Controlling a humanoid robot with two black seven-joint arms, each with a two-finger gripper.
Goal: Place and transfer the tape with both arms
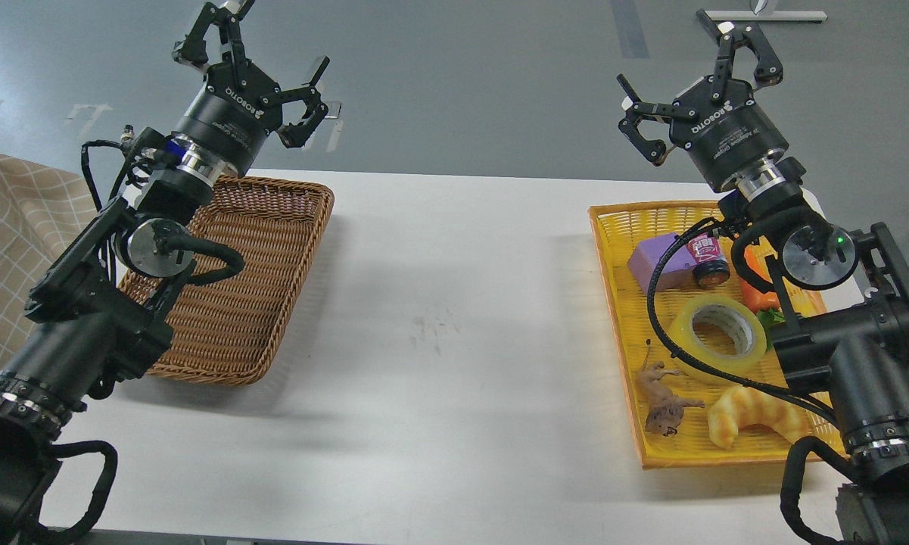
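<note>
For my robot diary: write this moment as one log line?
left gripper: open, raised | right gripper: open, raised | tape: in yellow basket

Both black two-finger grippers hang raised with fingers spread, the left gripper [261, 57] above a brown woven wicker basket [272, 250]. Below the right gripper [696, 79], a translucent yellowish tape roll [719, 327] lies in a yellow plastic tray [621, 303].
</note>
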